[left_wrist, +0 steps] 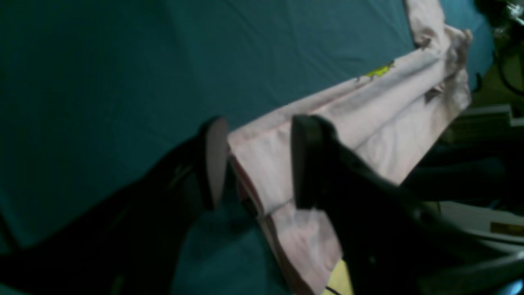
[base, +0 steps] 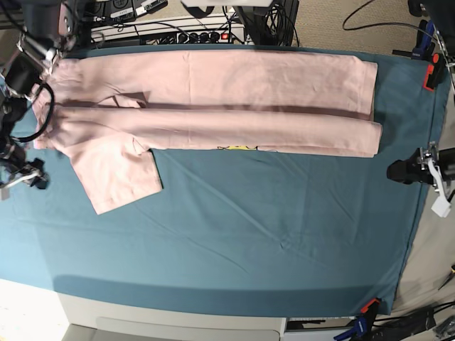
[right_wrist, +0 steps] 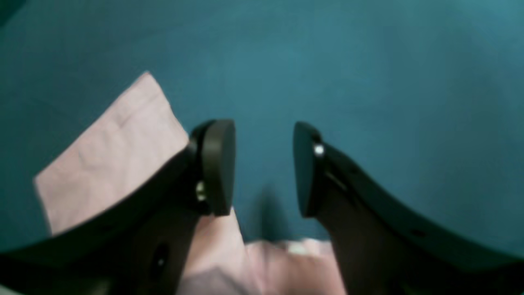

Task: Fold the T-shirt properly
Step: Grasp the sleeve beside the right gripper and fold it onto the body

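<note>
The pale pink T-shirt (base: 213,106) lies along the far side of the table, folded lengthwise into a long band. One short sleeve (base: 117,174) sticks out toward the front at the left. A sliver of yellow print (base: 238,148) shows at its front fold. My left gripper (base: 399,171) hovers just off the shirt's right end, open. In the left wrist view the left gripper (left_wrist: 258,164) has spread jaws, and the T-shirt (left_wrist: 389,106) lies beyond and below them. My right gripper (base: 25,176) is at the left edge beside the sleeve. In the right wrist view the right gripper (right_wrist: 262,168) is open over bare cloth, with the sleeve (right_wrist: 110,155) to its left.
A teal table cloth (base: 284,234) covers the table and is held by orange clamps (base: 430,74) at the right edge and the front corner (base: 368,307). A power strip and cables (base: 178,32) lie behind the far edge. Cables hang by the right arm (base: 21,106).
</note>
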You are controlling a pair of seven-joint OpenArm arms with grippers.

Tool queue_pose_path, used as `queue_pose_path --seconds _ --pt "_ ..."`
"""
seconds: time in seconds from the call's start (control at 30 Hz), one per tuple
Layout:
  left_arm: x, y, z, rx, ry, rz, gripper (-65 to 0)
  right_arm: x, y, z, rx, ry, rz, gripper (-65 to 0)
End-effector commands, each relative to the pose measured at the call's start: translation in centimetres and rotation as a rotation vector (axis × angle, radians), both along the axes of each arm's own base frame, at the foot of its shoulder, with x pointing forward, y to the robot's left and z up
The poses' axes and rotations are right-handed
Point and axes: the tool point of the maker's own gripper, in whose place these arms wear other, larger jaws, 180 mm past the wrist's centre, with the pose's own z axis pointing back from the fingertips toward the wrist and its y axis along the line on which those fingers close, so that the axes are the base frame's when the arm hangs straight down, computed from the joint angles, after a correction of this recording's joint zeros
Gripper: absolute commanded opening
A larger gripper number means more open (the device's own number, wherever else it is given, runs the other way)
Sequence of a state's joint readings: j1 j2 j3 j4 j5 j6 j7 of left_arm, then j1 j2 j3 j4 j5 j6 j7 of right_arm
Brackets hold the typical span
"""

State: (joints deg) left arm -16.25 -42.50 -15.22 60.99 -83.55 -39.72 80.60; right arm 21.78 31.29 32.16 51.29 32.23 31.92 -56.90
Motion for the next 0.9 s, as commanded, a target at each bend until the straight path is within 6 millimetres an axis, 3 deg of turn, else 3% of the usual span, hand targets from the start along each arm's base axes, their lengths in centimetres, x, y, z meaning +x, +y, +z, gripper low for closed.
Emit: queue_pose_path --seconds 0.0,0.1,0.23,0.47,0.67,0.73,0.8,0.87 --pt "1.0 0.9 2.1 0.005 -0.063 0.011 -37.7 1.5 -0.9 2.2 0.019 -0.076 -0.012 -38.5" --pt "1.0 0.9 2.2 0.006 -0.063 0.011 -37.7 2.5 0.7 0.5 0.157 -0.071 -0.009 -38.5" --pt "1.0 0.9 2.1 0.005 -0.063 0.011 -37.7 3.5 2.3 -0.1 0.248 -0.079 0.004 -38.5" --pt "1.0 0.9 2.1 0.005 -0.063 0.011 -37.7 4.1 5.6 -1.6 0.288 -0.044 0.057 -38.5" --pt "1.0 0.9 2.1 0.005 -0.063 0.011 -37.7 4.2 8.9 -3.7 0.219 0.055 0.18 -38.7" --pt "1.0 0.9 2.1 0.005 -0.063 0.011 -37.8 4.4 9.4 -3.9 0.191 0.068 0.21 -45.6" --pt "1.0 0.9 2.1 0.005 -0.063 0.011 -37.8 4.5 9.7 -3.7 0.167 0.078 0.238 -61.3" --pt "1.0 0.9 2.1 0.005 -0.063 0.011 -38.0 4.6 9.8 -3.2 0.148 0.084 0.258 -65.0"
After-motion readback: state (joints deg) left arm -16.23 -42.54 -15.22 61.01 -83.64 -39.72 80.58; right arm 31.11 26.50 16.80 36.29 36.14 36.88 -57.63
